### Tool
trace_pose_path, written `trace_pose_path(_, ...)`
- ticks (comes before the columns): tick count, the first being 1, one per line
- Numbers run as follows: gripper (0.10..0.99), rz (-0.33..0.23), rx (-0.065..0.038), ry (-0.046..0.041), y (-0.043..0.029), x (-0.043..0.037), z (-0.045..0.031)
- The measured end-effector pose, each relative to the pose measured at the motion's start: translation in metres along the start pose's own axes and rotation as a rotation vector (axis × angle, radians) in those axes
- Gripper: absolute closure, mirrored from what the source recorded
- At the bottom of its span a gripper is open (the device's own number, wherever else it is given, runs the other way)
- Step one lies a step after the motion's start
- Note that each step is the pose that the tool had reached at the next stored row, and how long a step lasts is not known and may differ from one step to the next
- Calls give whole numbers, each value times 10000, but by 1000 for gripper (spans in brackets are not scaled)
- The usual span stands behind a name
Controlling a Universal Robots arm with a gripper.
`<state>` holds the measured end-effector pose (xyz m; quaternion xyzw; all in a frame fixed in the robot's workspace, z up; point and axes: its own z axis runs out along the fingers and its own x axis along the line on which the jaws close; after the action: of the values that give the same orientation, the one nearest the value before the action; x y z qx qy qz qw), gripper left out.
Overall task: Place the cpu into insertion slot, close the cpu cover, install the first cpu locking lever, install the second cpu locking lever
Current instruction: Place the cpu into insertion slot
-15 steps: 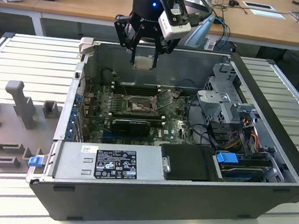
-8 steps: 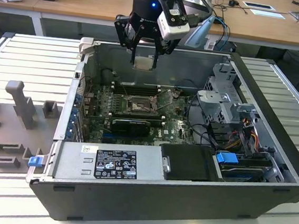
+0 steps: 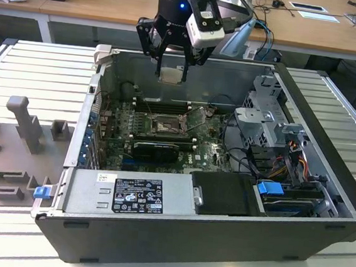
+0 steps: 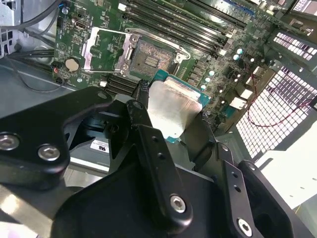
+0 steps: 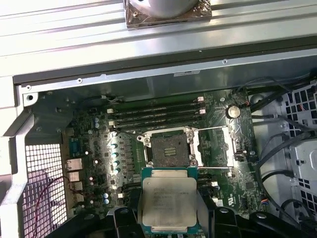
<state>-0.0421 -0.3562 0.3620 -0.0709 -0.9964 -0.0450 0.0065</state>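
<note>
Exterior view: one end effector (image 3: 173, 70) hangs over the open computer case (image 3: 186, 248), its fingers pinched on the one cpu (image 5: 168, 203), held well above the single insertion slot (image 5: 170, 150). The slot lies bare, its one cpu cover (image 4: 124, 52) swung aside, with long black memory slots (image 5: 156, 111) just beside.

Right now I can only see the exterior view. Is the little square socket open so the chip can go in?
Observer: Yes. In the first wrist view the insertion slot is uncovered, with nothing in it.
Operator: Where's its lid?
Observer: In the second wrist view the cpu cover lies flipped open beside the slot.
Operator: Is the chip held properly?
Observer: The gripper pinches the cpu by two opposite edges, clear of the slot.
</note>
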Motion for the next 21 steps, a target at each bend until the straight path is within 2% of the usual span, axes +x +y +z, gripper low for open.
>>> trace_pose_path(21, 553, 1197, -24, -107, -1, 0, 11)
